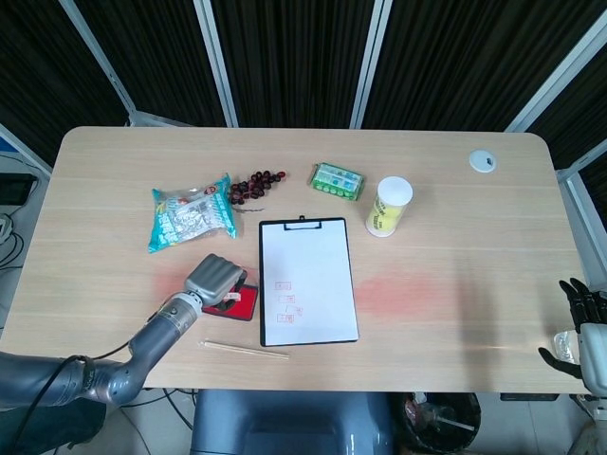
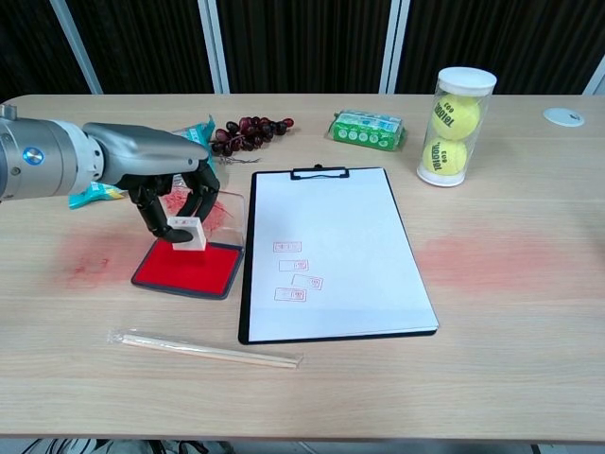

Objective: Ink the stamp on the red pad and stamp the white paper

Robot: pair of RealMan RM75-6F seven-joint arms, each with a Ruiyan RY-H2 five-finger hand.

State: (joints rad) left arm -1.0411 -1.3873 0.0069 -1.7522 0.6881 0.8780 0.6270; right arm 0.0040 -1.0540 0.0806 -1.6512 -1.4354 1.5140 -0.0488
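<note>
Head view: the left hand (image 1: 213, 278) covers the red pad (image 1: 245, 304), left of the white paper (image 1: 307, 281); the right hand (image 1: 579, 322) lies at the desk's (image 1: 455, 237) near right edge, fingers spread, holding nothing.

Chest view: left fingers (image 2: 156, 219) pinch the stamp (image 2: 189, 233) over the pad's far edge.

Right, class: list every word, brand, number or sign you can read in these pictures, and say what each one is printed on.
None can be read with certainty.
Tennis ball tube: dark lettering on the balls, too blurred.
Green packet: print too small.
Snack bag: print too blurred.
White paper: red stamp marks, too small to read.
</note>
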